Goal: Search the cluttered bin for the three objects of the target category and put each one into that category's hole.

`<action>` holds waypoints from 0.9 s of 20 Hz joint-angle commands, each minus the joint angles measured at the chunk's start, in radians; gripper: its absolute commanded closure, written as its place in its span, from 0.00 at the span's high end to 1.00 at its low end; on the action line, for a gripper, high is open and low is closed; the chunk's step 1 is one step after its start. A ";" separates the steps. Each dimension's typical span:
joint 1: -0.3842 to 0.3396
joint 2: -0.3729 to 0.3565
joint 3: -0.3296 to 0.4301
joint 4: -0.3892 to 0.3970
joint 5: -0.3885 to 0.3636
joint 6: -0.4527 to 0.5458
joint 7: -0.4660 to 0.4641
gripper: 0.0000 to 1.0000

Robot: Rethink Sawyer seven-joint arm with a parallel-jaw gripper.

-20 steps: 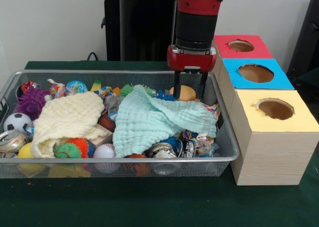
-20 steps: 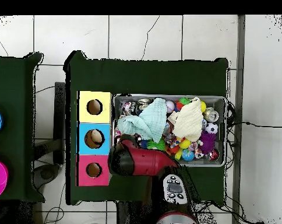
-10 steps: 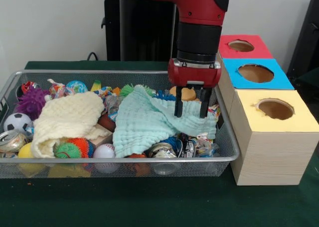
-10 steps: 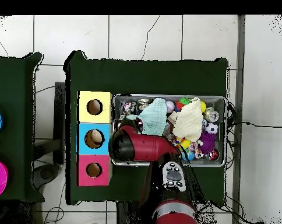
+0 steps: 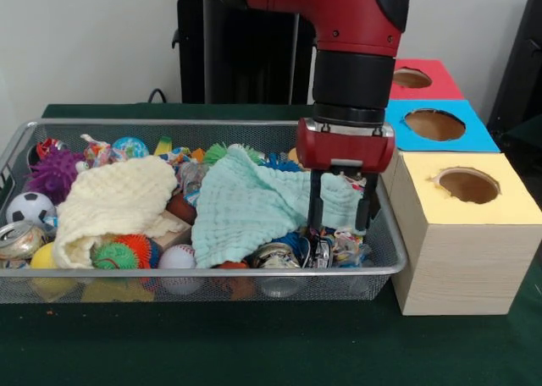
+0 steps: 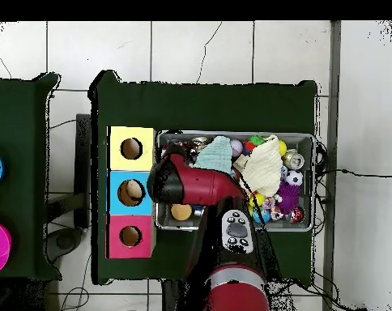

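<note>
The bin [image 5: 203, 272] is a wide silver wire-mesh basket full of clutter; it also shows in the overhead view [image 6: 314, 162]. My gripper [image 5: 340, 226] hangs over the bin's front right part. It is open and empty, with its fingertips [image 5: 314, 222] at the right edge of a mint-green cloth [image 5: 246, 208], just above crushed cans [image 5: 275, 254]. To the right stand three boxes with round holes in their tops: red [image 5: 442, 88], blue [image 5: 476, 137] and yellow [image 5: 508, 206]. In the overhead view the arm [image 6: 191, 182] covers the gripper.
A cream cloth [image 5: 114, 195] covers the bin's left middle. Around it lie a soccer ball [image 5: 30, 206], a purple spiky ball [image 5: 55, 173], a baseball [image 5: 178, 257] and an orange-green spiky ball [image 5: 127, 252]. A tan round thing [image 6: 181, 212] lies at the bin's box end.
The gripper has moved from the bin's back, over the tan round thing, toward the front right corner. It stays open and empty.
</note>
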 commanded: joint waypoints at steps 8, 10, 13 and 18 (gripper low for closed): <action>0.027 0.100 0.002 -0.124 0.149 -0.052 0.234 1.00; 0.029 0.119 0.000 -0.140 0.156 -0.041 0.221 1.00; 0.029 0.144 0.003 -0.124 0.160 -0.055 0.226 1.00; 0.024 0.174 0.009 -0.095 0.148 -0.088 0.228 1.00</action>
